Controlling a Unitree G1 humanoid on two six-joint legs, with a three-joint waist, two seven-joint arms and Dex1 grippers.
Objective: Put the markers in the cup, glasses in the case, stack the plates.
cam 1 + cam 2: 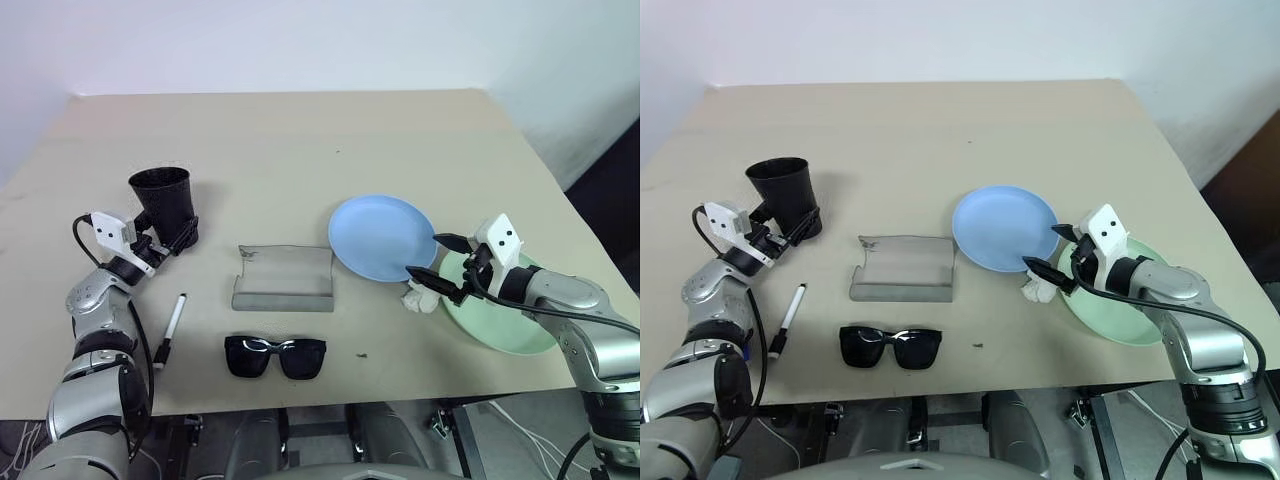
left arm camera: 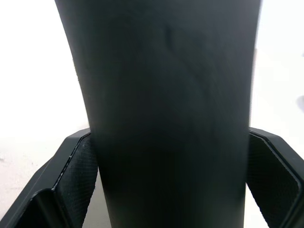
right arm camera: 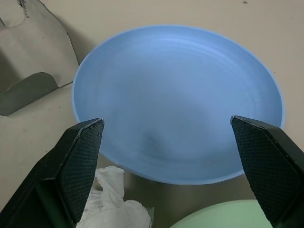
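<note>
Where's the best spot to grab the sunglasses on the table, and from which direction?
Probably from straight above, across the bridge of the sunglasses: they lie flat and folded near the table's front edge, and the bridge looks like the narrowest part between the lenses.

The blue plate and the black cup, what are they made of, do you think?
The blue plate looks like matte plastic or melamine: even colour, faint rings, a soft sheen and no hard glare. It could be glazed ceramic; the look leaves that open. The black cup looks like thin plastic with a dull finish: a smooth tapered wall with only weak highlights.
</note>
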